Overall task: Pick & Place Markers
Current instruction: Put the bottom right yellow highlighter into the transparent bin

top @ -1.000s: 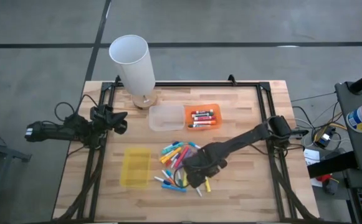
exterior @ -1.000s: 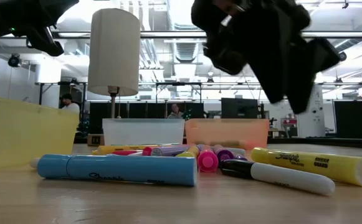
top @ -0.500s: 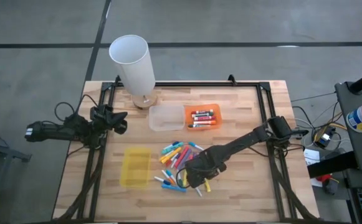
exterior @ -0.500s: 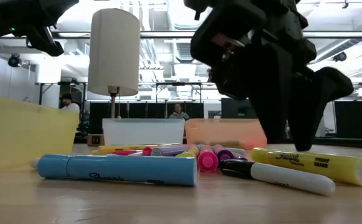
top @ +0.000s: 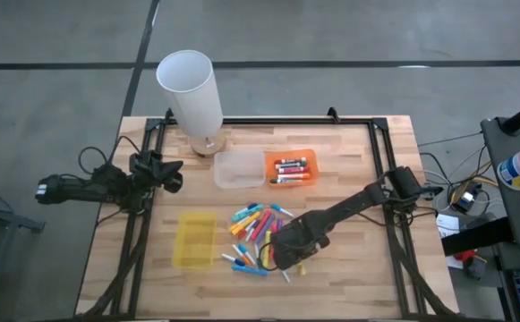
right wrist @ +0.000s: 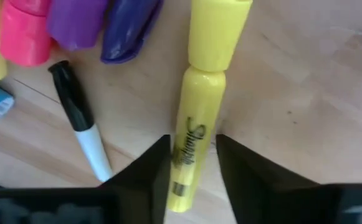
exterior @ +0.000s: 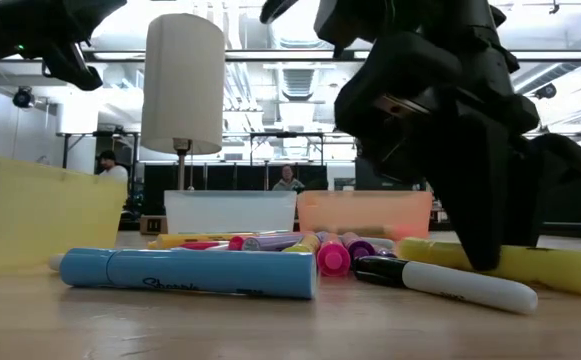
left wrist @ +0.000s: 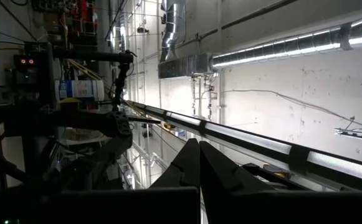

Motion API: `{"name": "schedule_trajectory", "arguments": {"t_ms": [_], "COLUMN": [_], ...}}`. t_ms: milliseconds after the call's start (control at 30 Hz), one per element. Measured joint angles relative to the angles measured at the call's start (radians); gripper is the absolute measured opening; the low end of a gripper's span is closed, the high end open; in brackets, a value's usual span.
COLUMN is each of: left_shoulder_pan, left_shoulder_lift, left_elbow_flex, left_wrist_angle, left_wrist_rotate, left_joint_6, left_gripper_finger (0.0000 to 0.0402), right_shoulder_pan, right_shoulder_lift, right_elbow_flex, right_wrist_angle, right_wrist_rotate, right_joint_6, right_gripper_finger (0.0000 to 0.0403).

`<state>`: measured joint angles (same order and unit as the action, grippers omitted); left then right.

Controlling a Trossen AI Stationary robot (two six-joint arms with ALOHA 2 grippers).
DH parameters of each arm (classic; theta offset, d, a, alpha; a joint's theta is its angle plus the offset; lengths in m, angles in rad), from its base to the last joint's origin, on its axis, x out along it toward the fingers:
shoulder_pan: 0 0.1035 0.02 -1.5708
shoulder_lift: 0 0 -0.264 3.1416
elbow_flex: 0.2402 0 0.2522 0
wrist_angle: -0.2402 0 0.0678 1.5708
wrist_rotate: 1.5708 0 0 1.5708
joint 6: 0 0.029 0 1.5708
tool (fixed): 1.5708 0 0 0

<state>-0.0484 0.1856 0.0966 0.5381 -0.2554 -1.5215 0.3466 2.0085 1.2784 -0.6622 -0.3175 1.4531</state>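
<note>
1. Butcher-block wood forms the table (top: 349, 161), framed by dark rails, with grey floor all round it; the low view looks past it into a large workshop hall with ceiling ducts and strip lights, where two people sit or stand far off.
2. On the table stand a tall white cylinder (top: 191, 89), a clear tray (top: 239, 168), an orange tray (top: 291, 166) already holding a few markers, and a yellow tray (top: 194, 239) that looks bare inside.
3. Most of the markers (top: 252, 234) lie loose in a heap between the yellow tray and the right arm.
4. The right gripper (right wrist: 192, 165) is down at table level over a yellow marker (right wrist: 200, 112) at the heap's near edge; its jaws stand apart, one finger on either side of the barrel, not yet pinching it.
5. Judged from this, the step in hand is the grasp: the next move calls for closing squarely on the barrel, then lifting clear without dragging the black-and-white marker (right wrist: 84, 127) just beside it.
6. The left gripper (top: 166, 173) waits at the table's left edge, fingers pressed together, its camera pointing up at the hall.
</note>
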Motion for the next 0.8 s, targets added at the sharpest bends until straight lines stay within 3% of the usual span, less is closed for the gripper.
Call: {"name": "schedule_trajectory", "arguments": {"t_ms": [133, 333, 567, 800], "left_shoulder_pan": [0.000, 0.000, 0.000, 0.000], "left_shoulder_lift": [0.000, 0.000, 0.000, 0.008], "left_elbow_flex": [-0.002, -0.002, -0.002, 0.036], "left_wrist_angle": [0.000, 0.000, 0.029, 0.050], "left_wrist_rotate": [0.000, -0.004, -0.003, 0.005], "left_joint_6": [0.000, 0.000, 0.015, 0.085], "left_gripper_finger": [0.0000, 0.0000, 0.0000, 0.0001], "right_shoulder_pan": [-0.016, -0.033, -0.038, -0.048], "right_shoulder_lift": [0.000, -0.015, -0.095, -0.226], "right_elbow_flex": [-0.009, -0.003, 0.013, 0.022], "right_wrist_angle": [-0.004, -0.012, -0.023, -0.006], "right_wrist_rotate": [-0.012, -0.009, 0.080, 0.243], "right_joint_6": [-0.059, -0.120, -0.121, -0.094], "right_gripper_finger": [0.0047, 0.0045, 0.0045, 0.0045]}}
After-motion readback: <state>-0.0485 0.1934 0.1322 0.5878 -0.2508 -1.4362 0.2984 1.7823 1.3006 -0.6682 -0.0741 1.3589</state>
